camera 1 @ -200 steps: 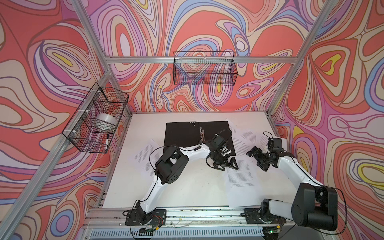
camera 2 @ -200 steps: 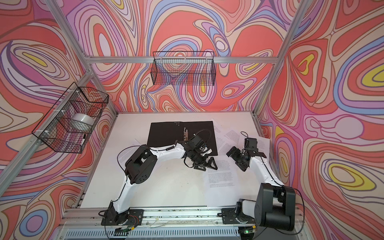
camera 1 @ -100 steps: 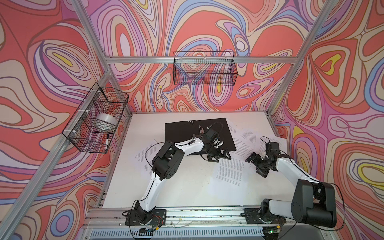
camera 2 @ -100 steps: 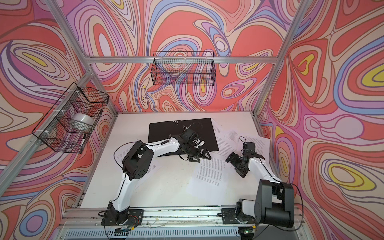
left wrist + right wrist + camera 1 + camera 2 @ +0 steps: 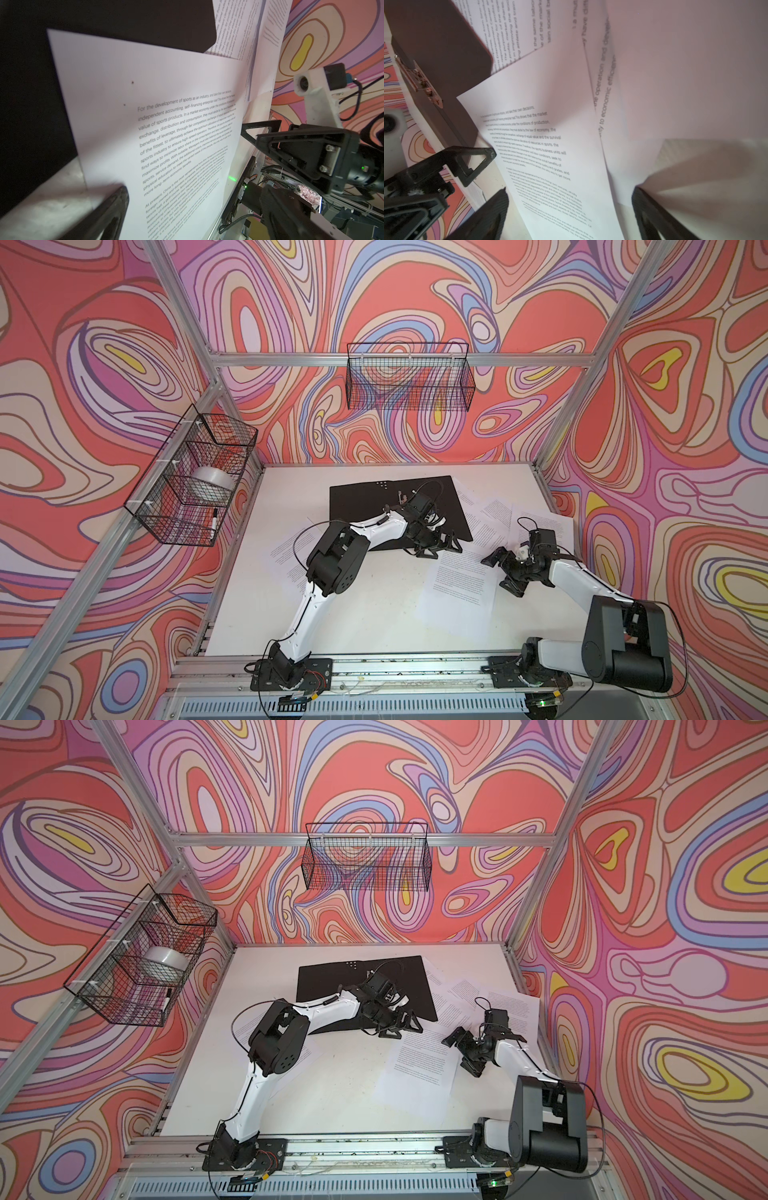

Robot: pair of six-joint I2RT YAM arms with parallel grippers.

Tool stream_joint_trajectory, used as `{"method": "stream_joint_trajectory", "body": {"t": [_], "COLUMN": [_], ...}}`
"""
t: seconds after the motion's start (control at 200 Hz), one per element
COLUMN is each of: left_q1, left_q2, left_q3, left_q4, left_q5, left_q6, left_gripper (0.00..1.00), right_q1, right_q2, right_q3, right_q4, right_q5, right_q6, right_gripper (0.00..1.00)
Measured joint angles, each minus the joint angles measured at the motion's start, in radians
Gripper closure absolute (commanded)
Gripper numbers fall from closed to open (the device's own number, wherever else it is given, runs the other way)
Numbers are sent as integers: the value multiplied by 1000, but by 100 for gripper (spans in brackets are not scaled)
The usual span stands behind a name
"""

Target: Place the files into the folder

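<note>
Folder (image 5: 361,506) lies open, black inside up, at 12 o'clock on the desk (image 5: 353,614). One printed sheet (image 5: 457,585) lies flat at 4 o'clock of it, its far corner on the folder's edge. Other sheets (image 5: 503,514) overlap at the folder's 3 o'clock. A further sheet (image 5: 286,549) lies at 8 o'clock. Left pincer (image 5: 439,549): spread, empty, at the folder's 5 o'clock corner. Right pincer (image 5: 500,574): spread, empty, at the printed sheet's 3 o'clock edge; contact cannot be told.

We see the folder (image 5: 361,510) lying open and flat, black inside up; white printed files (image 5: 457,585) lie loose beside it.
</note>
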Motion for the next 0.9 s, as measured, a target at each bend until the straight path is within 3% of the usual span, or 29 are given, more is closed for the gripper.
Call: {"method": "stream_joint_trajectory", "body": {"t": [0.35,0.706,0.901], "left_q1": [11,16,19], "left_q2": [21,26,28], "left_q3": [29,31,31], "left_q4": [4,5,7], "left_q5": [7,20,31], "left_q6": [-1,-2,-3], "left_gripper": [0,0,0], "right_q1": [36,42,44], "right_q2": [30,-60,-106], "right_q3": [-2,-56,-66], "right_q4": [77,-13,-81], "right_q5": [-66,-85,-87], "right_q6": [23,43,58], "right_gripper": [3,3,10]}}
